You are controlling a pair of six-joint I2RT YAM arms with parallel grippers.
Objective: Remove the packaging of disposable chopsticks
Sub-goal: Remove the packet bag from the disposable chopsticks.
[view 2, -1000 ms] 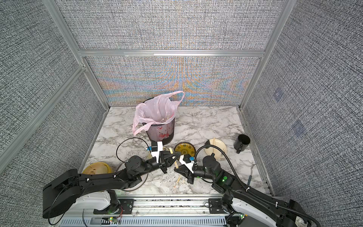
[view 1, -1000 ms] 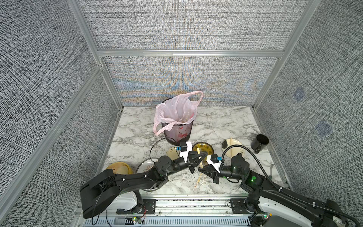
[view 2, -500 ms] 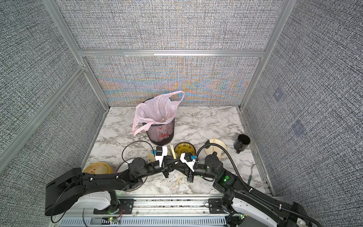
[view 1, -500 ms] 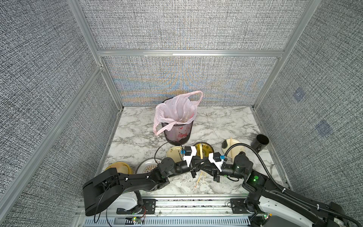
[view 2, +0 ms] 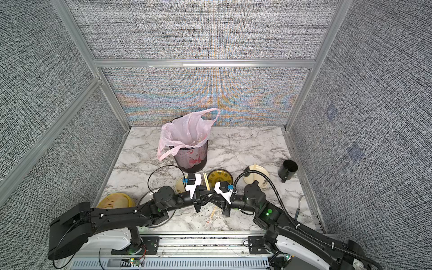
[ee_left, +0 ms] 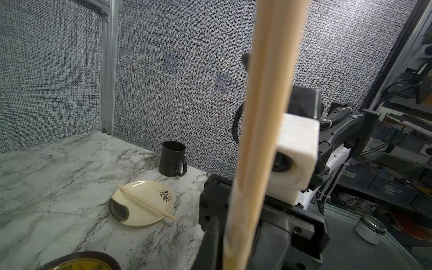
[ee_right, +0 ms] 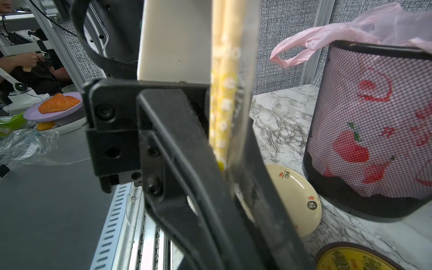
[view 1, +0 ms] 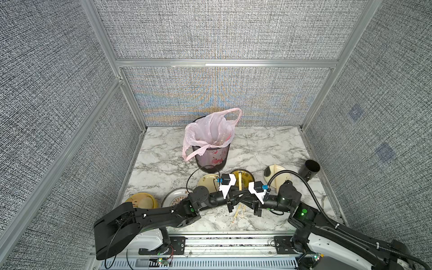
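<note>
**Worktop** (view 1: pixel 163 149): marbled slab, walled on three sides.

**Left gripper** (view 1: pixel 233 199), **right gripper** (view 1: pixel 250 202): met nose to nose above the middle of the front edge. Left jaws were loosening around the held pair. Right jaws pinched the pair's lower end.

**Bin** (view 1: pixel 211 156): black mesh, lined with a pink bag (view 1: pixel 210 131). It stood mid-worktop, toward the back edge. Contents were too unclear to list.

**Plates, five:**
- Yellow plate (view 1: pixel 140 202) at the front-left corner.
- Patterned plate (view 1: pixel 174 198) beside it, partly under the left arm.
- Cream plate (view 1: pixel 207 183) and dark plate (view 1: pixel 246 177) just in front of the bin.
- Right plate (ee_left: pixel 140 217) toward the right edge.

**Mug** (view 1: pixel 312 169): black, by the right edge, near the right plate.

**Held pair** (view 1: pixel 239 183): raised off the worktop, free end pointing up. In the left wrist view it looked bare, though clear film could not be ruled out.

**Bare pair** (ee_left: pixel 147 202): lay across the right plate. Judged finished.

**Wrapped pairs** (view 1: pixel 237 214): a few lay loose by the front edge, below the grippers. Orange print suggested sleeves still on. Judged left to do.

**Sleeve** (ee_right: pixel 244 98): clear, printed, still around the held pair in the right wrist view.

**Progress:** judged partway. One pair stripped, one in hand with the pull not yet made, a few waiting.
</note>
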